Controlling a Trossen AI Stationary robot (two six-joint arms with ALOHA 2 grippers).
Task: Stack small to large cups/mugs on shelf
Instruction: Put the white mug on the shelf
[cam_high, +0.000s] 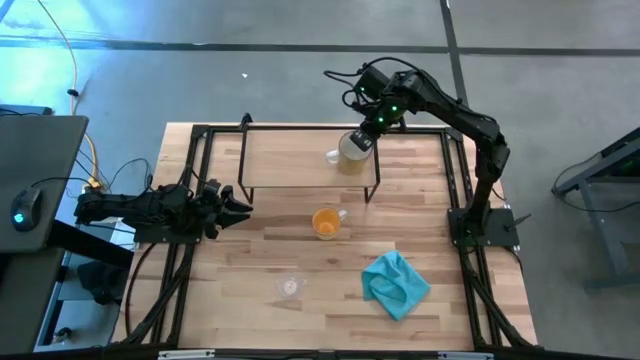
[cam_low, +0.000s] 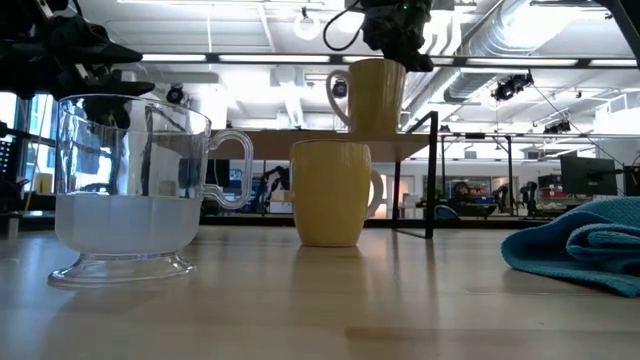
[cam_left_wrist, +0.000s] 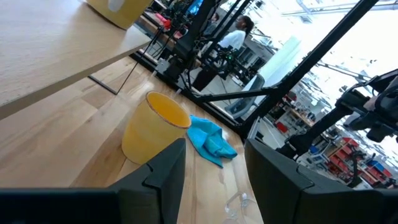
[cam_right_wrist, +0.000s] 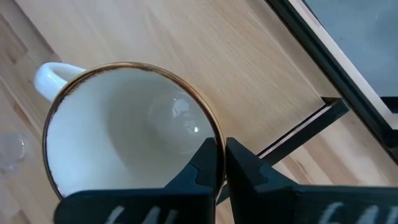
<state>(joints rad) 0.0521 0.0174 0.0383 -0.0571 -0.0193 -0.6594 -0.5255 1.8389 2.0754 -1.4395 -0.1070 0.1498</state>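
The cream-white mug stands upright on the light-wood shelf, near its right end, with my right gripper shut on it from above. In the low view the mug sits on the shelf board under that gripper. The orange mug stands on the table in front of the shelf. The small clear glass cup stands nearer the table's near edge. My left gripper is open at the table's left side, touching nothing, and points toward the orange mug. My right gripper pinches the cream mug's rim, on the side roughly opposite the handle. One finger is inside the mug and the other outside. The fingers come from above, pointing down. The mug is upright, its base at the shelf board.
A crumpled teal-blue cloth lies on the table's near right part. The shelf's black wire legs stand behind the orange mug. Black frame rails run along the table's left and right edges. A desk with a mouse stands left of the table.
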